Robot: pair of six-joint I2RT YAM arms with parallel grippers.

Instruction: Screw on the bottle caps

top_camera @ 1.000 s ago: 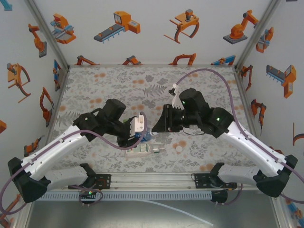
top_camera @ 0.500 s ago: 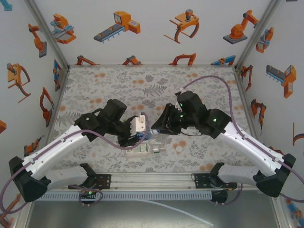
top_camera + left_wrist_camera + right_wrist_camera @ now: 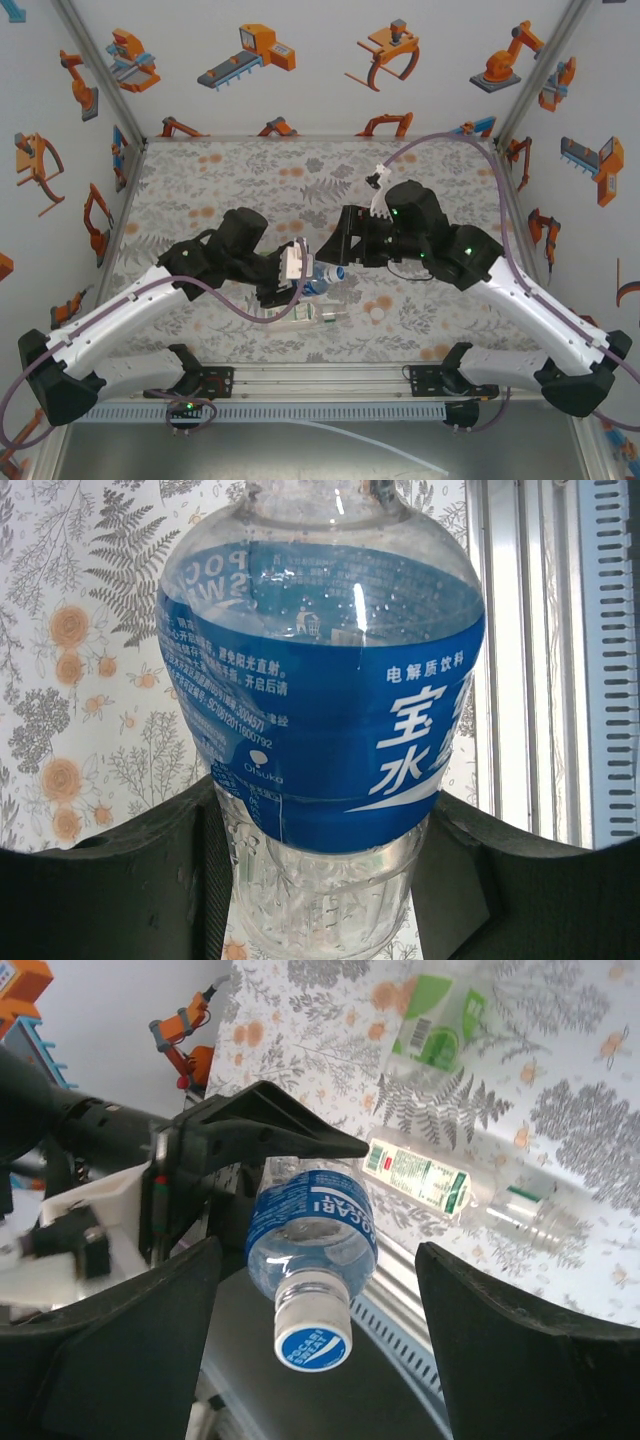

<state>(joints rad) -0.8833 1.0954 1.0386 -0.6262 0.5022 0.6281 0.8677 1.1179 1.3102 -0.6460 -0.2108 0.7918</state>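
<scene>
From above, both arms are bending inward over the floral table [image 3: 250, 180], wrists nearly meeting. The left gripper [image 3: 303, 283] is holding the blue bottle [image 3: 322, 281], neck toward the right gripper [image 3: 344, 262]. A loose cap [image 3: 377, 313] is lying nearby.

Left wrist: dark fingers [image 3: 130, 880] are clamping the clear ribbed plastic below the glossy label.

Right wrist: the jaws are standing apart either side of the bottle's round white cap [image 3: 312, 1342], not touching it. A green-labelled bottle [image 3: 440, 1010] and a white-labelled bottle [image 3: 420, 1175] are lying flat.

Printed cloth and sticker walls around me.
A grey cloth [image 3: 250, 180] with ferns and orange flowers lies spread below me; orange robot stickers [image 3: 250, 52] dot the white walls [image 3: 320, 95]. Metal posts [image 3: 102, 70] rise at the far corners; a silver rail [image 3: 320, 378] and slotted duct [image 3: 330, 411] run along the near edge.
</scene>
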